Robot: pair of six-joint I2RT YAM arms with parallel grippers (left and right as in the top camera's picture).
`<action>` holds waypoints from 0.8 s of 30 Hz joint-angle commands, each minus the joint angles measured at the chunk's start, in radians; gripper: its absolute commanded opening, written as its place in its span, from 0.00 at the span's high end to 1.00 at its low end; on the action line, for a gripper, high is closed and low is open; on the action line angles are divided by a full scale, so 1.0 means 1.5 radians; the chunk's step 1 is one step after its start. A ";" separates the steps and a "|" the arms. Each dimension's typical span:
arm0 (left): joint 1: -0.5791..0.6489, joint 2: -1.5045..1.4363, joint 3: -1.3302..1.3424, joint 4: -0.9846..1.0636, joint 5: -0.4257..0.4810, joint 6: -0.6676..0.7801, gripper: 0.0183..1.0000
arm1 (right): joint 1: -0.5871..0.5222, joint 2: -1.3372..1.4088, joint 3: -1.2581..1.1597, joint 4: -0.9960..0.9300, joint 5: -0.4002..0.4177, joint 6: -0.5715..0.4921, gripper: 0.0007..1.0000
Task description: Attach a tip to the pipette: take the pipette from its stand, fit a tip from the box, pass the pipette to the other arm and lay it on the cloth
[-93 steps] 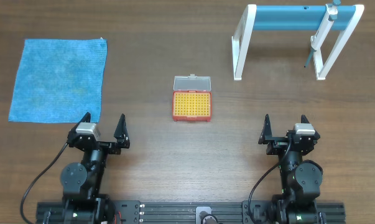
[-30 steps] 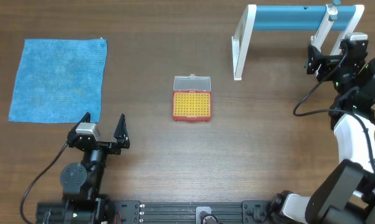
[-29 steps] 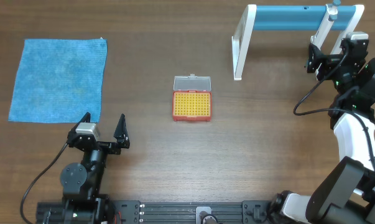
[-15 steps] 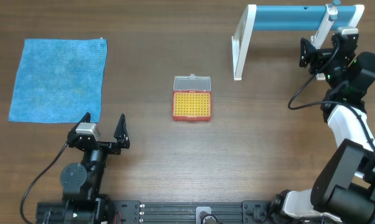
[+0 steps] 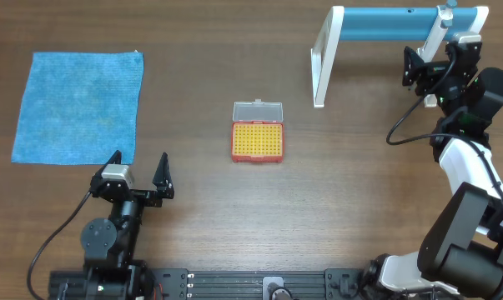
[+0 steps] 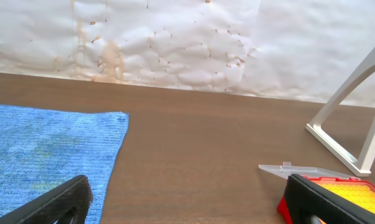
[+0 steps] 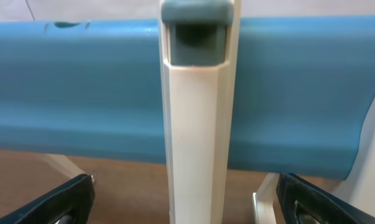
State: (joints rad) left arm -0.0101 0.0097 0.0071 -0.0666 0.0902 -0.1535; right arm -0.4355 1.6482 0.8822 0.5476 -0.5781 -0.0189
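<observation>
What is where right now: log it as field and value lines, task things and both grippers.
stand: far right, blue bar on white legs
pipette: hanging upright on the stand's bar
tip box: centre, lid open
cloth: blue, flat, far left
right gripper: open, one finger on each side of the pipette, not closed on it
left gripper: open, near its base, holding nothing

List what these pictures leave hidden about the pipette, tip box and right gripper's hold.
White pipette, lower end: right gripper covers it, top view; bottom edge cuts it, right wrist view.
Fingers touching the pipette or not: not hidden, both tips clear of it, same view.
Orange plastic tip box: yellow tips too small to count, top view; a finger of the left gripper hides part, left wrist view.
</observation>
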 commanded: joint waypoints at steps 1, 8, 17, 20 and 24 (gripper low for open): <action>0.002 -0.004 -0.001 -0.004 0.005 0.011 0.00 | 0.004 0.029 0.015 0.029 0.001 0.008 0.08; 0.002 -0.004 -0.001 -0.004 0.005 0.011 0.00 | 0.004 0.031 0.015 0.030 0.002 0.007 0.09; 0.002 -0.004 -0.001 -0.004 0.005 0.011 0.00 | 0.004 0.031 0.015 0.025 0.031 0.007 0.30; 0.002 -0.004 -0.001 -0.004 0.005 0.011 0.00 | 0.004 0.031 0.015 0.025 0.031 0.007 0.44; 0.002 -0.004 -0.001 -0.004 0.005 0.011 0.00 | 0.004 0.031 0.015 0.022 0.031 0.007 0.56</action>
State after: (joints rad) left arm -0.0101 0.0097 0.0071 -0.0666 0.0898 -0.1535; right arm -0.4355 1.6798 0.8841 0.5827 -0.5404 -0.0093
